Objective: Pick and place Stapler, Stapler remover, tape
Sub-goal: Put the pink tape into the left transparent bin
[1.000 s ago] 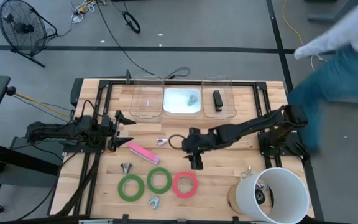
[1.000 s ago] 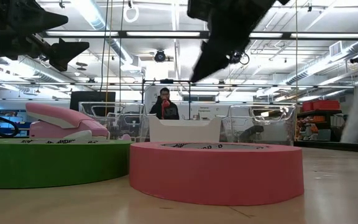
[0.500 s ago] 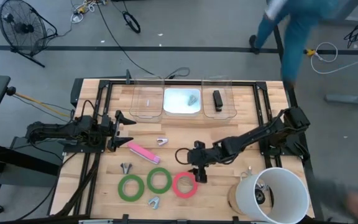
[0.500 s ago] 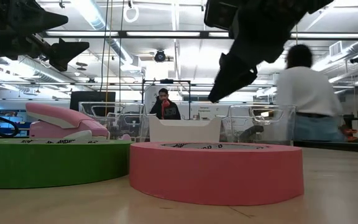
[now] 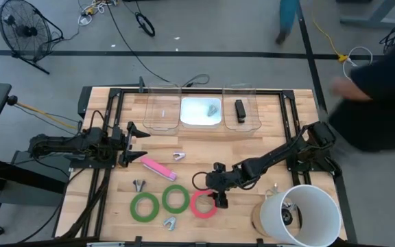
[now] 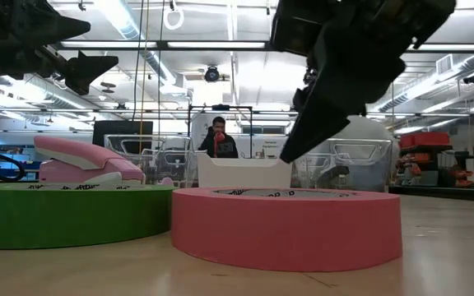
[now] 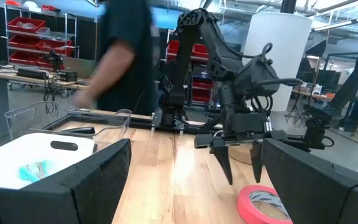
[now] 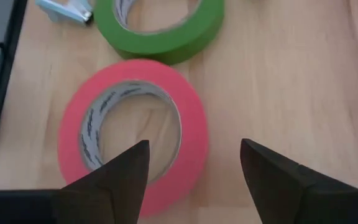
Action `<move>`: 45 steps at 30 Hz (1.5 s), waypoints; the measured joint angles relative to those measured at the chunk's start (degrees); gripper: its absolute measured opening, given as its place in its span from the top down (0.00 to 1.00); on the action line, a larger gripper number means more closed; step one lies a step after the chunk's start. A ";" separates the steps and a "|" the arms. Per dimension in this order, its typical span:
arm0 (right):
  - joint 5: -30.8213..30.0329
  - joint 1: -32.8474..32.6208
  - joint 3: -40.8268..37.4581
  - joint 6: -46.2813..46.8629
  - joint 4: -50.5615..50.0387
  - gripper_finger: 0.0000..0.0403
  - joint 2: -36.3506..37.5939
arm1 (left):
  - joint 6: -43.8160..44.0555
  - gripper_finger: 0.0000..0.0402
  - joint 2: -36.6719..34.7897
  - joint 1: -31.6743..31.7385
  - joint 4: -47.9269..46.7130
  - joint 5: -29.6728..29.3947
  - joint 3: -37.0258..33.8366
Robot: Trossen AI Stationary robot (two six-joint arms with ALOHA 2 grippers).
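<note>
Your right gripper point(image 8: 194, 162) hangs part open over the flat pink tape ring point(image 8: 132, 130); only its wrist view shows the ring's pale inner core

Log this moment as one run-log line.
right gripper: part open, above pink tape roll rim | left gripper: open, waiting at table's left | tape: not yet gripped

Three tape rolls lie flat in a row near the table's front edge: green roll point(image 5: 145, 206), smaller green roll point(image 5: 175, 198), pinkish-red roll point(image 5: 204, 204). Pink stapler point(image 5: 158, 168) lies flat behind them. Black stapler point(image 5: 240, 108) sits in a clear bin.
</note>
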State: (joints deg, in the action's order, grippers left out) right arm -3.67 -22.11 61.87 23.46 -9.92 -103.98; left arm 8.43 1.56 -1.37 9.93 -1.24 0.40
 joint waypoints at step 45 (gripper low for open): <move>7.33 1.15 0.17 4.08 3.61 0.88 -6.35 | 0.00 0.09 0.04 0.02 -1.11 -0.02 0.00</move>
State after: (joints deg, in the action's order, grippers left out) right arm 3.67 -20.96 62.04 27.54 -6.30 -110.34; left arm 8.43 1.61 -1.35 8.82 -1.26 0.40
